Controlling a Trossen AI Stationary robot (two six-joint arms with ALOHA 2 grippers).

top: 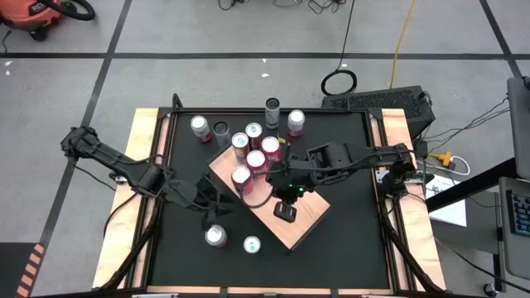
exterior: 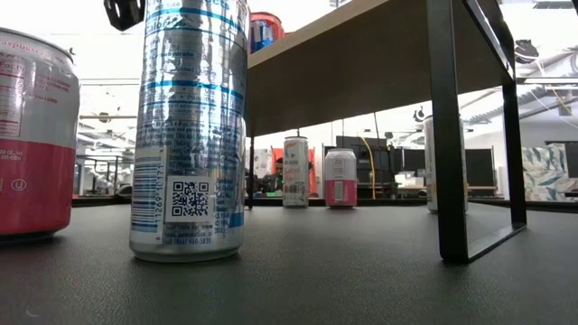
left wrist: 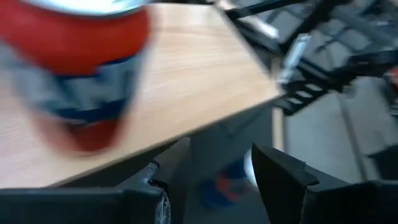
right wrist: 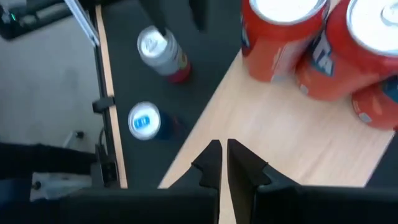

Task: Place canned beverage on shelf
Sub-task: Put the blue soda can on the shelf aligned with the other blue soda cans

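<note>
Far left of the overhead frame, the left arm reaches in over the table's wooden edge, and the left gripper (top: 217, 201) sits just left of centre, beside the shelf's left edge, fingers spread apart with nothing between them. Below it stand two loose cans on the black table (top: 182, 248): a silver-topped can (top: 216, 236) and a blue-lidded can (top: 252, 245). At centre, the shelf (top: 302, 217) lies diagonally, a pale wood slab. Three red cans sit at its upper-left end, the nearest red can (top: 241, 175) just beside the left gripper. Right of centre, the right gripper (top: 286, 213) hovers over the bare lower half of the shelf, fingers pressed together, empty.
</note>
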